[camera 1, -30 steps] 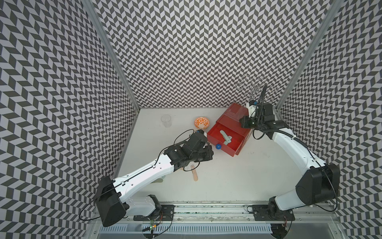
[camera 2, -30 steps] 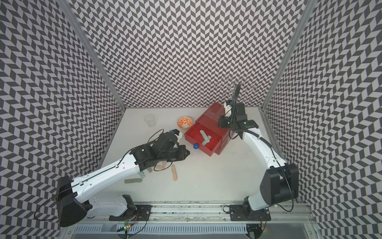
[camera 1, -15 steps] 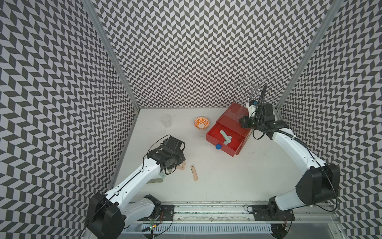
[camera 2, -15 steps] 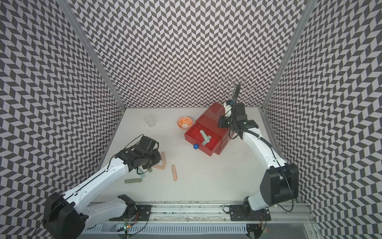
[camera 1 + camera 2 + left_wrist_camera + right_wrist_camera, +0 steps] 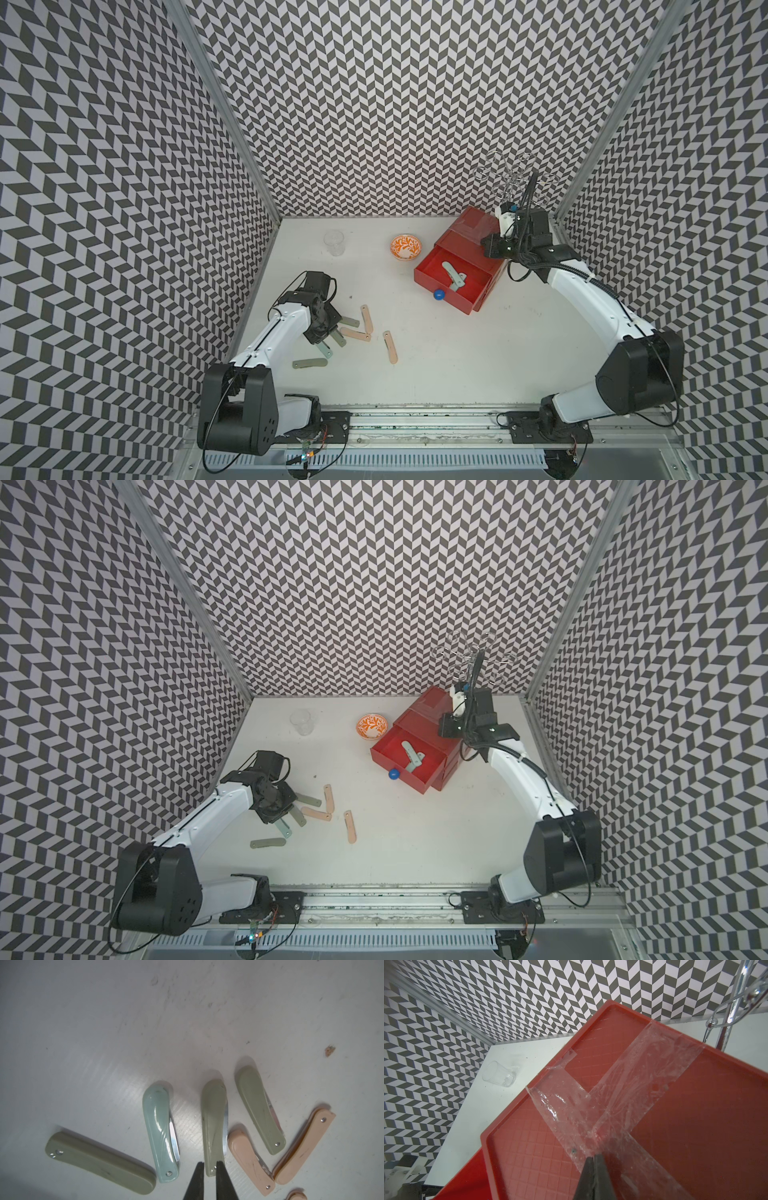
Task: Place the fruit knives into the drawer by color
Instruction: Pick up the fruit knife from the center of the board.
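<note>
Hovering over the scattered fruit knives (image 5: 355, 333) on the table (image 5: 436, 374), the left gripper (image 5: 209, 1167) had its jaws narrowly parted, with the holed end of a grey-green knife (image 5: 214, 1126) showing between the tips; whether they touched it could not be told. A mint knife (image 5: 160, 1132) lay just beside it, and peach ones (image 5: 303, 1147) lay on its other side. The right gripper (image 5: 593, 1157), jaws pressed together, pointed down at the taped top of the red drawer chest (image 5: 695, 1126), seemingly touching it. One drawer (image 5: 424, 270) stood pulled out with two pale knives (image 5: 451, 270) inside.
</note>
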You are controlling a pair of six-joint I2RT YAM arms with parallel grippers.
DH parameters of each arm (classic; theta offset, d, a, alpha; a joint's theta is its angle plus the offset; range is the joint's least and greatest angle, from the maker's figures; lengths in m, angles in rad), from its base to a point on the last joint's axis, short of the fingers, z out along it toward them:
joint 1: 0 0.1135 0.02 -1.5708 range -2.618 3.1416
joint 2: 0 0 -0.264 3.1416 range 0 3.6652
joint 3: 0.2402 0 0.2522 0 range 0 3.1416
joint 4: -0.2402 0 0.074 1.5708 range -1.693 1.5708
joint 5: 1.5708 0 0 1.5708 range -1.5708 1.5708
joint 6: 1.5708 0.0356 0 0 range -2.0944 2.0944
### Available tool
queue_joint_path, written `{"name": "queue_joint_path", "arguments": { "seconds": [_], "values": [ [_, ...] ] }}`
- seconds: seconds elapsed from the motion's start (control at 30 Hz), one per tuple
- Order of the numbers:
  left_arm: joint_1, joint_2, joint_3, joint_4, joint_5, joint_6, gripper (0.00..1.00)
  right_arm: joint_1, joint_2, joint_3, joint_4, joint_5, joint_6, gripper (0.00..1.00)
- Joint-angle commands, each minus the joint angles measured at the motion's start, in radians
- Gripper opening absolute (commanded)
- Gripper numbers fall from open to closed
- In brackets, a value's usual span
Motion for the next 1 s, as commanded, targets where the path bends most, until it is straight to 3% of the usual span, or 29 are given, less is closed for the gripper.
{"name": "queue_joint_path", "arguments": {
  "seconds": [0.0,0.43,0.97],
  "values": [
    [0.019,0.032,0.043,-0.060,-0.036,0.054,0.15,-0.001,0.025,-0.056,-0.121,-0.017,0.002,0.01],
    [0.030,0.015,-0.003,-0.130,-0.038,0.074,0.23,-0.002,0.025,-0.075,-0.106,-0.029,0.001,0.01],
    [0.086,0.033,-0.046,-0.095,-0.013,0.130,0.25,-0.002,0.032,-0.080,-0.097,-0.034,0.002,0.01]
  ]
}}
